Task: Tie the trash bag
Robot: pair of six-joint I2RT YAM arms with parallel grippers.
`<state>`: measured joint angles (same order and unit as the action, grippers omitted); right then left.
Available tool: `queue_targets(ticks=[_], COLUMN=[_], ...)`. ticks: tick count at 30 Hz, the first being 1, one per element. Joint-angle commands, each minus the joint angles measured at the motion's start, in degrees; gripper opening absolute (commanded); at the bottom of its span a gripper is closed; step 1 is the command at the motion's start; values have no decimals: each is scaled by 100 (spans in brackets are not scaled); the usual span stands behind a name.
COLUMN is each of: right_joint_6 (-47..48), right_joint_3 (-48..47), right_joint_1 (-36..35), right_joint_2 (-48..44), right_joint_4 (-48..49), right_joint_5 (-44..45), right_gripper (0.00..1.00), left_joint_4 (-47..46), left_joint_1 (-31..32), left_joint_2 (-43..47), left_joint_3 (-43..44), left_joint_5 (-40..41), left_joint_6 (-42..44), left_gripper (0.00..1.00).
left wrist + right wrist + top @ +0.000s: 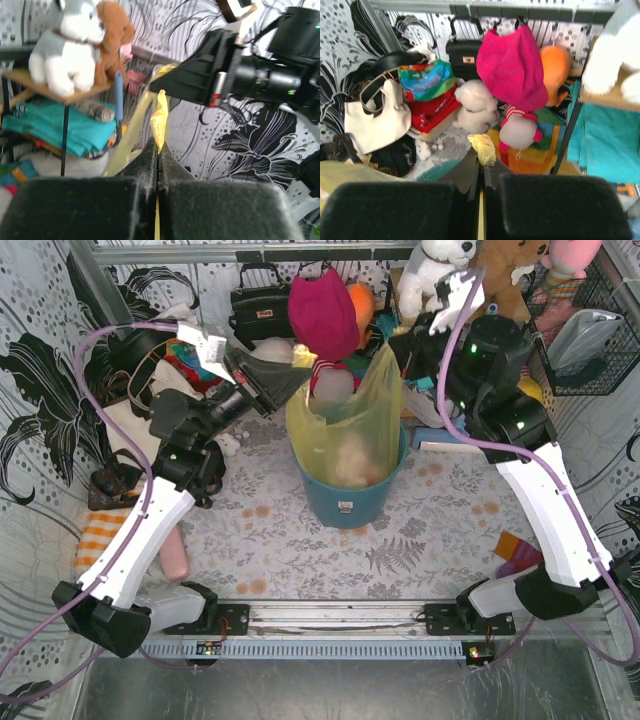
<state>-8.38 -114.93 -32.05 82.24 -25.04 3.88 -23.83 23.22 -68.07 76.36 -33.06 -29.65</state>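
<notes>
The left pincer (pixel 157 146) is closed tight on a thin twist of the translucent yellow-green plastic trash bag (pixel 345 425). The right pincer (pixel 481 163) likewise pinches a crumpled tuft of it. The bag sits in the round teal-blue plastic bin (pixel 350 502) in the middle of the patterned surface (pixel 300 540), its mouth stretched left and far-right. Both corners look gripped, but I see no knot, so crossing and tying remain. Blur and clutter make the rim between the pincers hard to trace.

Both arms reach forward; left gripper (pixel 157 146) and right gripper (pixel 481 169) fully closed.
</notes>
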Motion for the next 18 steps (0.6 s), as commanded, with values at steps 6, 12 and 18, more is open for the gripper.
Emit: queue_targets(ticks=[6,12,18], right_joint_6=[-258,-180,-182], right_joint_3=[1275,647,169], right_joint_1=[24,24,19], right_joint_2=[-803,-663,-619], right_joint_4=[903,565,96], right_joint_5=[35,-30,173], right_gripper=[0,30,35], left_joint_4=[-641,-332,211], left_joint_1=[21,16,32], left_joint_2=[265,212,39], left_joint_3=[-670,-157,730], left_joint_5=[615,772,677], left_joint_6=[-45,129,239], left_gripper=[19,52,56])
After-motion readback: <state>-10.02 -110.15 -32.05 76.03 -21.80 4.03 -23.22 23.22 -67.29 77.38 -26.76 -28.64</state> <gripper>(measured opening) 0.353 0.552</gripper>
